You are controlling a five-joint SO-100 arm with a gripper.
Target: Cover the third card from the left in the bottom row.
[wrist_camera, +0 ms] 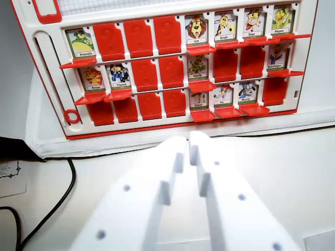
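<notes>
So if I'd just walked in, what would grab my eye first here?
Probably the red and white game board across the top, its rows of little doors partly shut red, partly open on cartoon animal cards like the lion. Next, the white gripper looming up from the bottom middle, its fingers nearly together and pointing at the board's bottom row. A black cable curls at the wrist view's left.

The supporting surface is a white table (293,172), plain and bare across the wrist view's right. Directly on it lies a white sheet (39,133) with a folded edge, and on that sheet rests a red-and-white game board (180,124) of flip-up picture cards. On the wrist view's left, a black cable (62,198) curves across the table beside a small printed card (11,178).
</notes>
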